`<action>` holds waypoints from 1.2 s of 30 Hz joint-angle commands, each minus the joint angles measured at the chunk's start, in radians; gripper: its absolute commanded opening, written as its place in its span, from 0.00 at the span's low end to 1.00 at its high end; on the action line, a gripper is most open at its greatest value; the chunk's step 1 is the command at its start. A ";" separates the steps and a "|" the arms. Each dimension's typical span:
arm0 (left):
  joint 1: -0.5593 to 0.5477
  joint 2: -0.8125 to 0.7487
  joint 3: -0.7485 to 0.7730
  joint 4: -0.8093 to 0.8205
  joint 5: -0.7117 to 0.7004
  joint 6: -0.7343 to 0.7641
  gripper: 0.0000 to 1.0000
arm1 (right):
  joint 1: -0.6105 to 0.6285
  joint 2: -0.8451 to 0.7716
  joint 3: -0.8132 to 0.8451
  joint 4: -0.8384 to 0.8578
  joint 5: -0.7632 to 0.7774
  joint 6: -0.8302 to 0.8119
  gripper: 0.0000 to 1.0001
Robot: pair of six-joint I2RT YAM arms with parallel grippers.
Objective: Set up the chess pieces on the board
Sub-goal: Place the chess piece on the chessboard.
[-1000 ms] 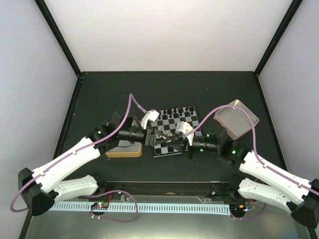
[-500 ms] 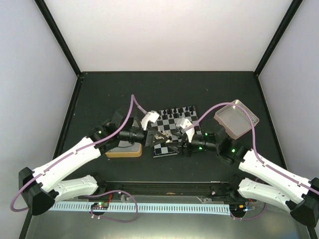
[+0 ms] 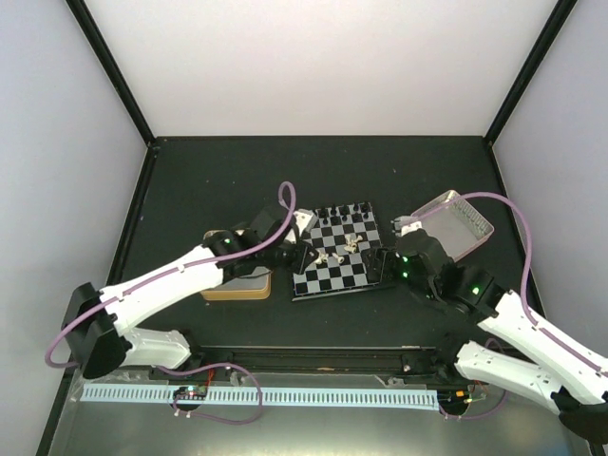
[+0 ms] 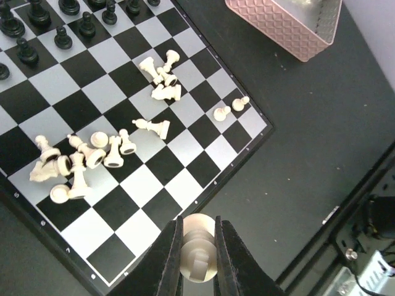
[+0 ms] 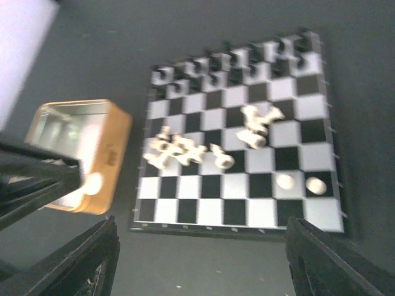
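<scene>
The left claw is clenched on one cream piece, pinched between its two fingers. In the left wrist view that piece hangs just past the edge of the board, over the dark table. In the top view the claw sits at the board's left side, next to the gold tin. How high the piece is above the table I cannot tell.

The right claw is released, its fingers spread wide with nothing between them. In the top view it sits by the near right corner of the board. In the right wrist view, which is blurred, every piece on the board lies ahead of it and apart from it.

The rest of the chess pieces are on the board. The black pieces stand upright in rows along the far side. Most cream ones are toppled. One heap lies toward the board's left, a smaller heap lies nearer the middle, and a single piece lies on its side between them. Two small cream pawns stand upright on neighbouring squares near the board's right edge. All of these are well apart from the held piece.

A pink tray sits off the board's right side, not touching it.
</scene>
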 commanded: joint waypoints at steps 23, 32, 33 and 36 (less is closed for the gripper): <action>-0.271 0.490 0.194 0.105 -0.325 0.023 0.01 | -0.118 -0.129 -0.224 -0.085 0.257 0.266 0.74; -0.271 0.584 0.235 0.113 -0.296 0.021 0.02 | -0.118 -0.130 -0.248 -0.069 0.263 0.249 0.74; -0.271 0.590 0.240 0.115 -0.295 0.022 0.02 | -0.118 -0.129 -0.249 -0.067 0.264 0.246 0.74; -0.269 0.604 0.252 0.113 -0.305 0.026 0.02 | -0.118 -0.125 -0.250 -0.063 0.266 0.244 0.74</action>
